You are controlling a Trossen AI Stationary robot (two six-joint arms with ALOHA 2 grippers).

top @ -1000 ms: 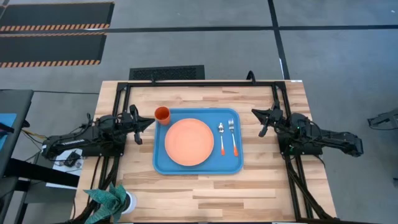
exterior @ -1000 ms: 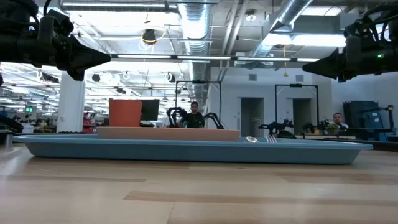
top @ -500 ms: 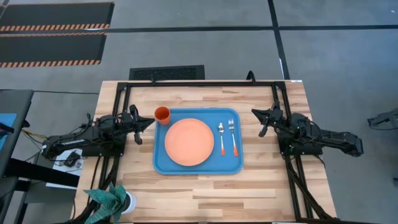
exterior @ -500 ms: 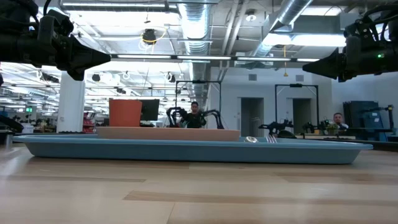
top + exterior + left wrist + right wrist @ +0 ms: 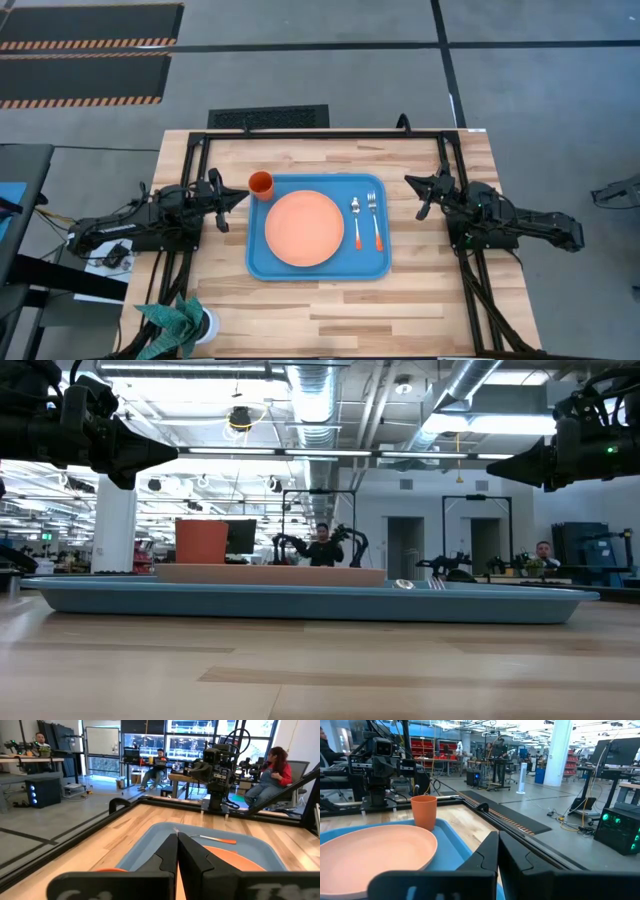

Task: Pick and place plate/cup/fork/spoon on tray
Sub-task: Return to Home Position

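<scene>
The blue tray [image 5: 380, 265] lies in the table's middle. The salmon-orange plate [image 5: 304, 228] rests flat on its left half. The spoon [image 5: 356, 222] and the fork [image 5: 375, 222] lie side by side on its right half, handles toward the near edge. The orange cup [image 5: 260, 183] stands upright at the tray's far left corner. It also shows in the right wrist view [image 5: 424, 811]. My left gripper [image 5: 243, 195] is shut and empty, left of the tray, above the table. My right gripper [image 5: 408, 180] is shut and empty, right of the tray.
A black frame [image 5: 320, 134] runs along the table's far edge and down both sides. A green leafy thing in a white holder [image 5: 180, 320] stands at the near left corner. People sit and stand in the room beyond the table [image 5: 322, 545].
</scene>
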